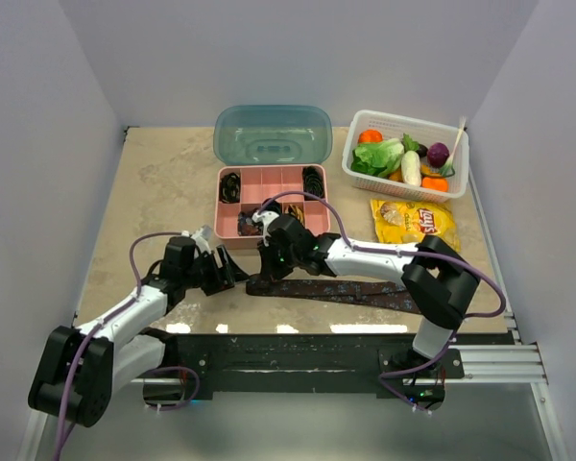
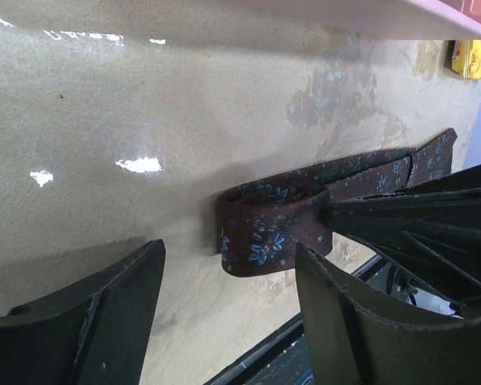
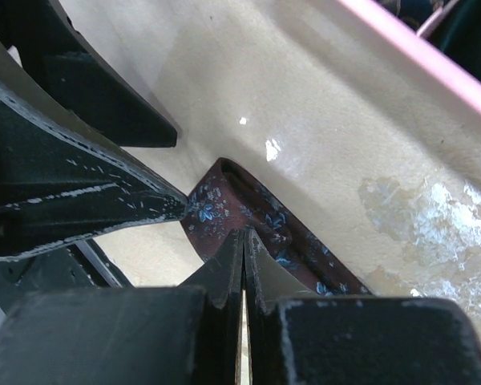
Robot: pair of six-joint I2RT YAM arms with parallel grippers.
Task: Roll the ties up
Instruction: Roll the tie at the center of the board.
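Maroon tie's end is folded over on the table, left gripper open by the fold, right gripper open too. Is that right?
No. The right gripper is shut, its tips pressed together at the fold of the tie, as the right wrist view shows. The left gripper is open by the fold.

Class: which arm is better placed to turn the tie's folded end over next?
Left, probably: the left gripper, open, faces the tie's folded end; the right gripper is shut, tips on it.
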